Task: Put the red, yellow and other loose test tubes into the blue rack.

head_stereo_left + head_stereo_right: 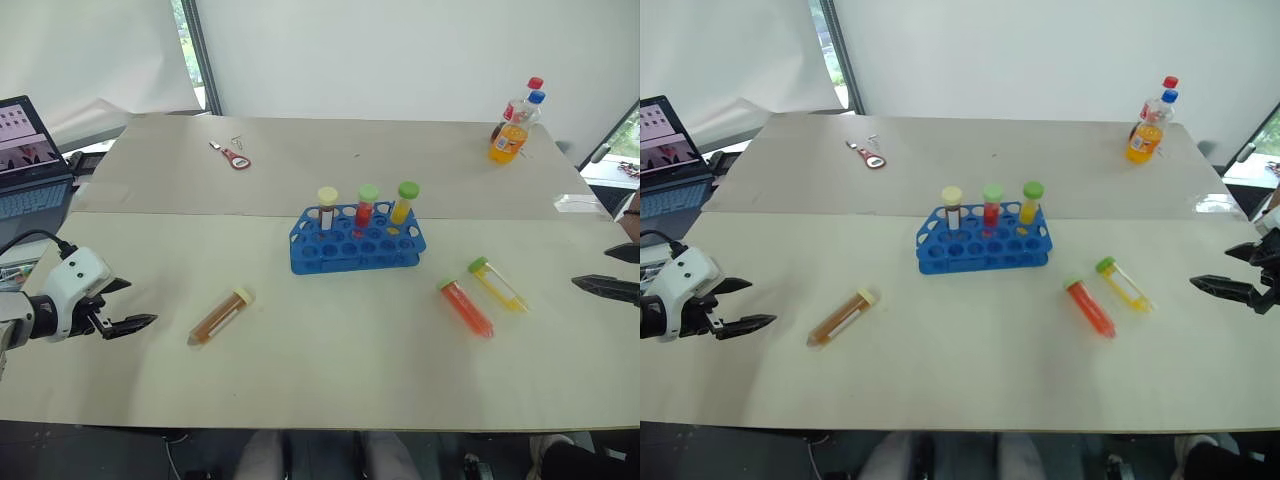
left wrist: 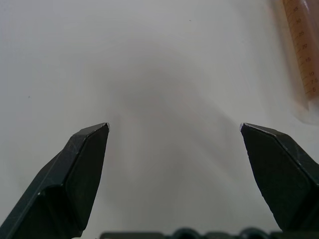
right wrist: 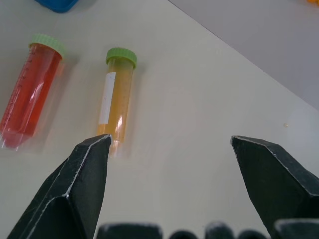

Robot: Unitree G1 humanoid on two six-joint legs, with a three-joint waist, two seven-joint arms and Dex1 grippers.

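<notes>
Graduation numbers on the amber-brown tube [image 2: 305, 55] are readable in the left wrist view.

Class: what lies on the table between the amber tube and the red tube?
Bare table. The amber tube and red tube lie apart in the left eye view, the blue rack behind that stretch.

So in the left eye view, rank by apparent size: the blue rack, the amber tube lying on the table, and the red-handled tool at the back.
1. blue rack, clearly the largest.
2. amber tube.
3. red-handled tool, smallest as seen, though it lies farther from the camera, so its true size against the tube is unsure.
</notes>
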